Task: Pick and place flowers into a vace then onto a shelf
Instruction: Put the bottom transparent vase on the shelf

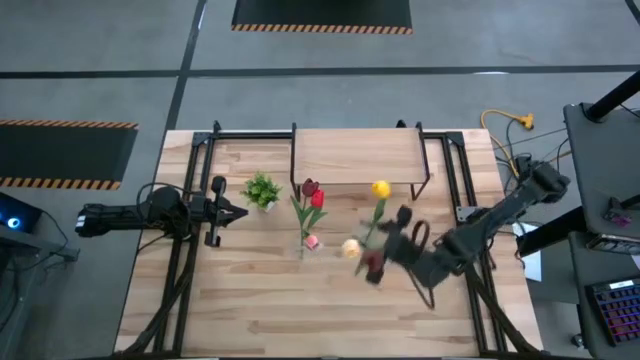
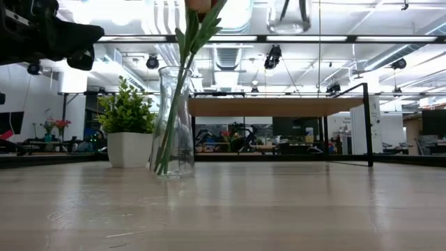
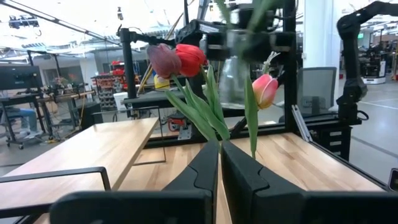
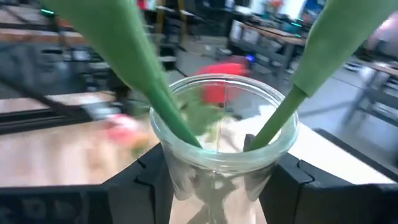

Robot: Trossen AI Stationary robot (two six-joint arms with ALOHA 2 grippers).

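A clear glass vase (image 2: pixel 174 122) stands on the table on its base, holding red, maroon and pink flowers (image 3: pixel 186 59). A second glass vase (image 2: pixel 288 17) is lifted high above the table, with my right gripper (image 1: pixel 402 240) shut on it. It holds yellow (image 1: pixel 380 188), peach and dark flowers on green stems (image 4: pixel 143 68). The shelf (image 1: pixel 355 155) stands at the far middle of the table. My left gripper (image 1: pixel 240 212) waits shut at the table's left, pointing level toward the standing vase. My right gripper pinches the lifted vase's neck (image 4: pixel 217 171), just under the rim, between its two fingers (image 4: pixel 149 177), one on each side. The fingers come nearly level from the table's right. The vase hangs clear of the table, with two stems rising out of its mouth.
A small bushy green plant in a white pot (image 2: pixel 129 132) stands left of the standing vase, close to my left gripper. Black frame rails (image 1: pixel 200 150) run along the table's sides. A bare stretch of tabletop (image 1: pixel 320 310) lies toward the near edge.
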